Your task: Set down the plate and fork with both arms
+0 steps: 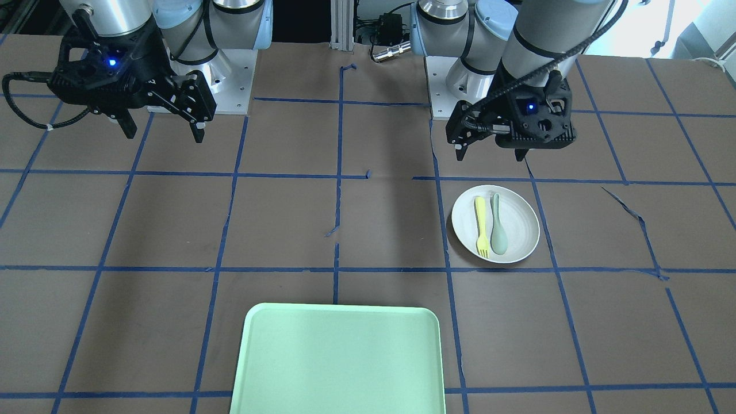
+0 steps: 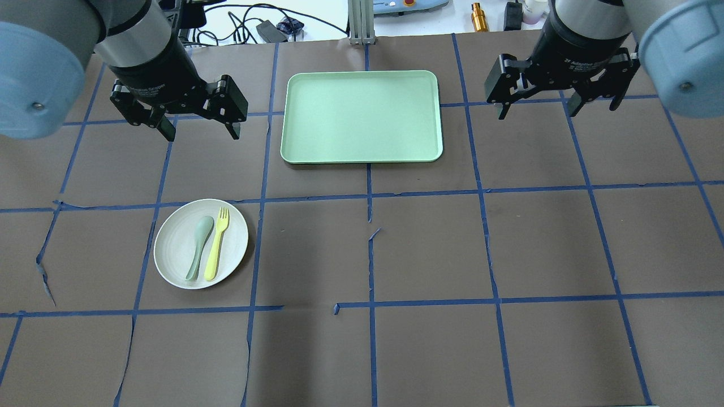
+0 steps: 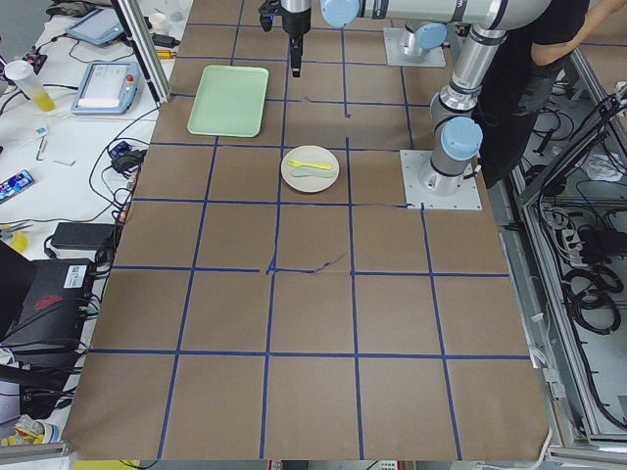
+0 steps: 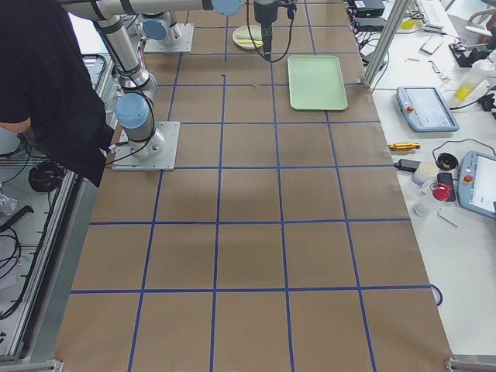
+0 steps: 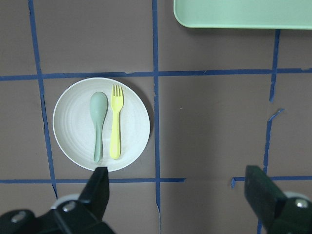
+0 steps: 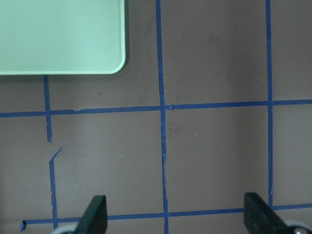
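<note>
Now the left gripper (image 2: 202, 134) and the right gripper (image 2: 543, 112) hang wide open with nothing in them, since the fork (image 2: 216, 244) lies on the plate (image 2: 172, 243) beside a spoon (image 2: 199, 240), near the tray (image 2: 362, 116), probably ready for picking up.

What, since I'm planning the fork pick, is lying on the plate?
On the plate lie the yellow fork and a grey-green spoon, side by side, tines and bowl pointing the same way. Nothing else shows on it. The plate surface beneath both utensils is covered.
</note>
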Controlling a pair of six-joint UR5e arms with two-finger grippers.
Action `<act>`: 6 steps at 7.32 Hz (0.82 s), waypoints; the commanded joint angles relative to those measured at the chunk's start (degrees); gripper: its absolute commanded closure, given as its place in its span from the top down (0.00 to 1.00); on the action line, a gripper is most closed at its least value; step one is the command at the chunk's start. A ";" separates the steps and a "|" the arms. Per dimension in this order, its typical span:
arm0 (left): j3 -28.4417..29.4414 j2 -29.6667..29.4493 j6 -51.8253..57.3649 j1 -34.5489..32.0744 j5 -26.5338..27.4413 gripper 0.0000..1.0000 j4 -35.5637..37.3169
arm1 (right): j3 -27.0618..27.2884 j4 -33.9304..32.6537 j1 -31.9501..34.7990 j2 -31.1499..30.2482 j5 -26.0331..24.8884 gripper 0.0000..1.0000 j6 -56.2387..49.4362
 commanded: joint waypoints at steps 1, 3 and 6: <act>-7.90 -0.75 7.41 8.37 0.02 0.98 6.18 | 0.00 0.00 0.00 0.03 0.09 1.00 -0.02; -18.17 -3.20 17.63 16.29 -0.33 0.97 19.52 | 0.00 -0.09 0.00 0.30 0.18 1.00 -0.11; -27.43 -8.21 23.82 23.00 -0.68 0.98 33.12 | 0.09 -0.09 0.00 0.38 0.10 1.00 -0.02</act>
